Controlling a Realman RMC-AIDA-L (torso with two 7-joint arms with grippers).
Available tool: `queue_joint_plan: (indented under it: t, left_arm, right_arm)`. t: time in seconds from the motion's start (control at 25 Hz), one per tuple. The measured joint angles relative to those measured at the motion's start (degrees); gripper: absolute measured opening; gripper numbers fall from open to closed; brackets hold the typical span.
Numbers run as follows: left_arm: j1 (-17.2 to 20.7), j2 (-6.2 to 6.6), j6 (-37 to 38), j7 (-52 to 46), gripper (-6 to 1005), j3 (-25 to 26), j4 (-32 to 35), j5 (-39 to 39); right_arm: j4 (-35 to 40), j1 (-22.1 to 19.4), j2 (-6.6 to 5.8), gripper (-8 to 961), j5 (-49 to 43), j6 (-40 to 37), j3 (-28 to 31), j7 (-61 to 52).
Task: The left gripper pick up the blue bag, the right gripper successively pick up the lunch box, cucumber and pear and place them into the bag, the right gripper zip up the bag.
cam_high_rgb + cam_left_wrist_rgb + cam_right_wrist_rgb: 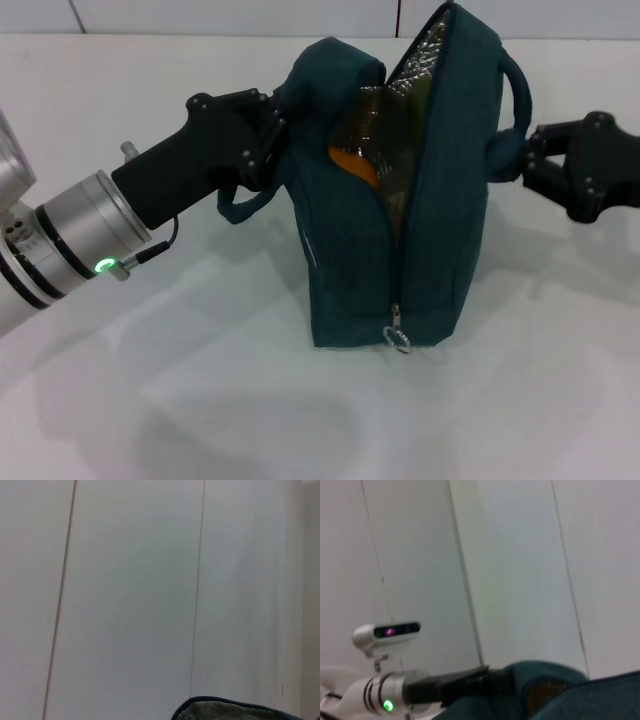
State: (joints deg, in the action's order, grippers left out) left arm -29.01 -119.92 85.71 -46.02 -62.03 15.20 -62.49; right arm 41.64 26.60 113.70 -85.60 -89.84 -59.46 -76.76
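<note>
The blue bag (440,200) stands upright on the white table (200,400), its zipper open down the front and its ring pull (397,338) low near the table. Silver foil lining shows at the top. The orange pear (355,165) and some clear plastic of the lunch box (385,125) show inside. The cucumber is hidden. My left gripper (272,140) is shut on the bag's left side by a loop handle. My right gripper (525,158) pinches the fabric at the bag's right handle. The bag (600,700) and my left gripper (470,682) also show in the right wrist view.
A white wall with panel seams (397,15) runs behind the table. The left wrist view shows only the wall and the bag's rim (235,710). The right wrist view shows the left wrist camera (387,632) on the left arm.
</note>
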Motion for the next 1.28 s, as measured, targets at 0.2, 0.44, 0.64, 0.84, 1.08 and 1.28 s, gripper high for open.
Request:
queue_joint_plan:
  t: [0.2,0.44,0.64,0.84,1.08,1.28]
  left_arm:
    - [0.4,-0.18,-0.9,0.1,55,0.3,-0.7,2.9]
    - [0.2,-0.37,-2.0,1.7,62,0.1,-2.1,4.0]
    - [-0.2,-0.53,-2.0,4.0,96,-0.1,-2.9,3.9]
    - [-0.4,-0.65,-2.0,5.0,138,-1.4,-2.9,4.2]
    - [-1.1,-0.74,-2.0,5.4,145,-1.5,-3.9,4.7]
    - [-1.8,-0.75,-2.0,5.8,152,-1.5,-4.9,4.8]
  right_arm:
    - [0.3,-0.6,0.19,58,-1.2,-0.6,0.2,-0.5]
    - [0.5,-1.5,-0.62,93,-1.2,-2.8,0.6,-1.9]
    - [0.7,-2.3,-0.86,119,-0.6,-3.2,0.9,-2.5]
    - [1.6,-3.3,-0.46,395,-0.5,-4.1,3.7,-2.3]
    - [1.3,-4.2,-1.63,547,-3.7,-16.2,5.1,-0.3]
    - [1.8,-2.8,-0.21,545,-14.4,-18.5,0.3,-0.6]
